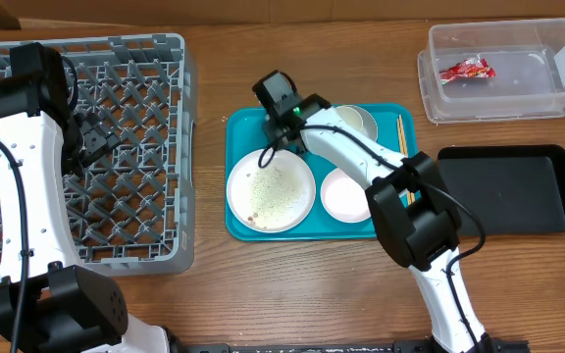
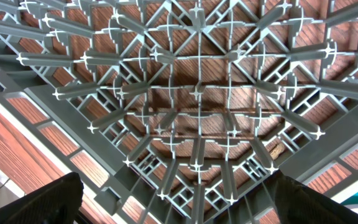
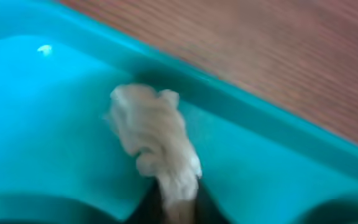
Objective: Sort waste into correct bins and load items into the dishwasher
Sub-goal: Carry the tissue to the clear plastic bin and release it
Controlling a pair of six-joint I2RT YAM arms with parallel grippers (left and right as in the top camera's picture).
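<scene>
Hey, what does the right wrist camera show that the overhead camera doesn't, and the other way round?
Only the right wrist view: a small crumpled white tissue, pinched in the right pincer. Only the overhead view: the grey lattice plastic dish rack, the clear plastic tub holding a red snack wrapper, the shallow black tray, the large white plate. Both: the teal plastic serving tray and wooden table.

The picture is blurred, but the right gripper (image 3: 178,205) has its dark fingertips pinched on the lower end of a crumpled white tissue (image 3: 154,140). The tissue bunches up just ahead of the fingers, over the floor of a teal tray (image 3: 42,124). Beyond the tray's raised rim lies the wooden table (image 3: 266,50).
</scene>
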